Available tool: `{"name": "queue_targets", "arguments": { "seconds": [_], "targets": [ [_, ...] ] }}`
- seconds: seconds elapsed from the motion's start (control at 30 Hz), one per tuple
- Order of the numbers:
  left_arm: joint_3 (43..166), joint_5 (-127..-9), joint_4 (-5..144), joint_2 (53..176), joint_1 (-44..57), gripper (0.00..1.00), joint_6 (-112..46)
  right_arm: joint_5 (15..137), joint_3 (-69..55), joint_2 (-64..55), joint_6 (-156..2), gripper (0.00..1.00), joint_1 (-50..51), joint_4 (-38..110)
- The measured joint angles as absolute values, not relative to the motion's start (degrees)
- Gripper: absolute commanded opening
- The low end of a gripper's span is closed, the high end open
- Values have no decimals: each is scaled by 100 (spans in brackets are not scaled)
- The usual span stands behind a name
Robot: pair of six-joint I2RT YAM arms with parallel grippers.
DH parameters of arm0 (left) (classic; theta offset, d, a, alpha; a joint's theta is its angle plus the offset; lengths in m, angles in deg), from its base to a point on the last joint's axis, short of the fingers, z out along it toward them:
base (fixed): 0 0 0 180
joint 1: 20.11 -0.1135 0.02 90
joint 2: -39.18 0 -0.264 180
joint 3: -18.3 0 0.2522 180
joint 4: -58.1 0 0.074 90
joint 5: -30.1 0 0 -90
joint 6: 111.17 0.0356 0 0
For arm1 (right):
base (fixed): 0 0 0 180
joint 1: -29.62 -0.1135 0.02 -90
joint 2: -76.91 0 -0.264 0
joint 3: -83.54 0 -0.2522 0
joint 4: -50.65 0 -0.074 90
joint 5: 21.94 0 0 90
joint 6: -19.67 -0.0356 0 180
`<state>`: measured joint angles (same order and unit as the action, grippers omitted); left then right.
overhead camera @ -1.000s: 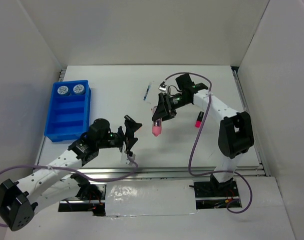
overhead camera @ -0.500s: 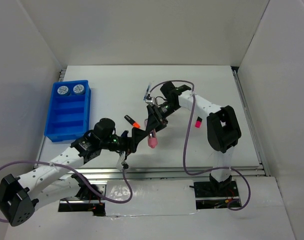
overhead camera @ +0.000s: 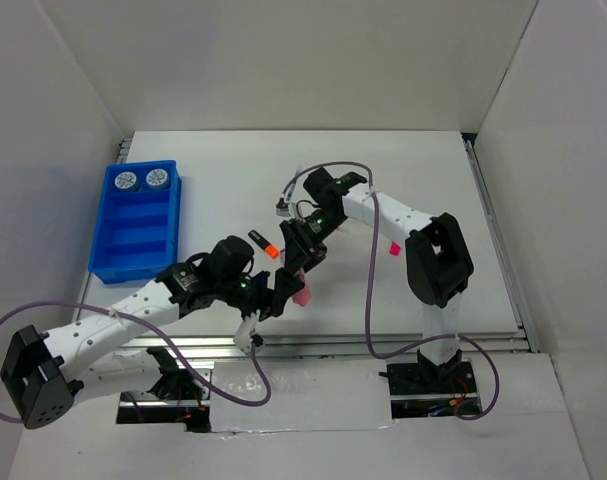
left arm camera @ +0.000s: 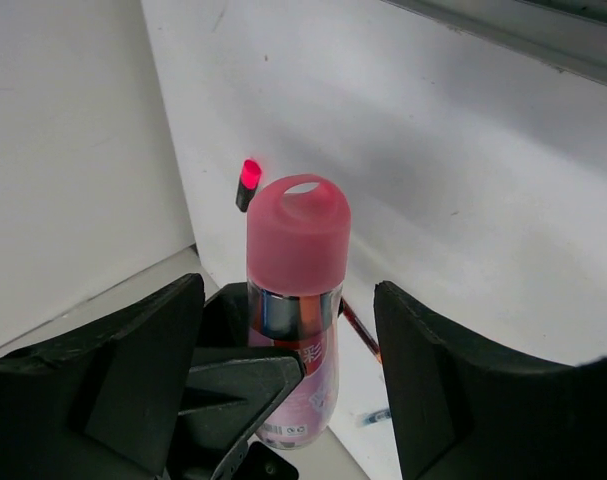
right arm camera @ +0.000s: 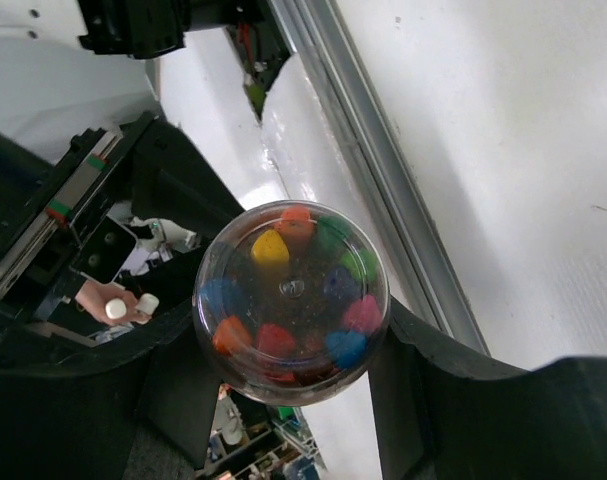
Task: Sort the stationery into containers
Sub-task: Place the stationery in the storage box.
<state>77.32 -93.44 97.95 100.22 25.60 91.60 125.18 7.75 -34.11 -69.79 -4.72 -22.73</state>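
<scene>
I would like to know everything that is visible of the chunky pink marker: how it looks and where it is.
The chunky pink marker is a thick plastic-looking tube: matte pink cap ending in a small loop, shiny silver band, glossy printed pink body. Its other end is clear and round, with coloured tips inside. The right hand grips the body. The cap sits just ahead of the open fingers of the left hand, which do not touch it.

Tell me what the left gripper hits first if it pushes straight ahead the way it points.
The pink marker, held by the right gripper: its cap stands just ahead of the left gripper's open jaws. Depth is hard to judge, so contact may be near.
</scene>
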Motion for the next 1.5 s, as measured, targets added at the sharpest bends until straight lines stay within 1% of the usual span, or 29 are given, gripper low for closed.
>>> {"name": "queue_targets", "arguments": {
  "seconds": [0.2,0.47,0.6,0.63,0.7,0.73,0.8,0.93,1.07,1.17,1.23,1.27,1.3,1.33,1.37,1.4,1.47,1.5],
  "targets": [
    [7867,-8909,10027,10251,2855,77,9162,12199,869,-3510,-6986,0,-540,-2301],
    [8046,-8295,10053,10586,3246,80,9165,11924,957,-3597,-7003,0,-781,-2345],
    [8051,-7995,10029,10719,3338,75,9162,11915,957,-3597,-7003,0,-842,-2347],
    [8060,-7919,10029,10752,3360,72,9162,11910,957,-3597,-7003,0,-848,-2347],
    [8079,-7775,10027,10804,3404,69,9169,11897,957,-3597,-7003,0,-848,-2347],
    [8090,-7715,10022,10828,3421,65,9178,11882,957,-3597,-7003,0,-848,-2349],
    [8097,-7578,10003,10861,3454,62,9206,11875,957,-3597,-7003,0,-851,-2351],
    [8110,-7379,9946,10959,3511,61,9265,11816,957,-3597,-6999,0,-862,-2356],
    [8116,-7204,9889,11064,3583,65,9267,11736,957,-3602,-7001,0,-907,-2362],
    [8119,-7079,9837,11147,3620,60,9256,11716,957,-3604,-6999,0,-977,-2373],
    [8121,-7025,9880,11174,3646,52,9213,11672,957,-3604,-6982,0,-995,-2380],
    [8121,-7001,9915,11178,3651,43,9221,11666,959,-3604,-6977,0,-993,-2386],
    [8125,-6970,9911,11187,3664,38,9193,11661,959,-3604,-6975,0,-993,-2382],
    [8136,-6942,9926,11193,3679,31,9160,11663,961,-3606,-6971,0,-993,-2384],
    [8145,-6907,9933,11195,3699,16,9125,11663,961,-3606,-6958,1,-993,-2384],
    [8149,-6874,9933,11198,3718,10,9099,11663,966,-3606,-6951,13,-995,-2388],
    [8149,-6808,9937,11198,3758,0,9075,11666,970,-3606,-6936,24,-993,-2393],
    [8149,-6771,9933,11198,3777,0,9062,11657,987,-3606,-6931,45,-995,-2415]
  ]
}}
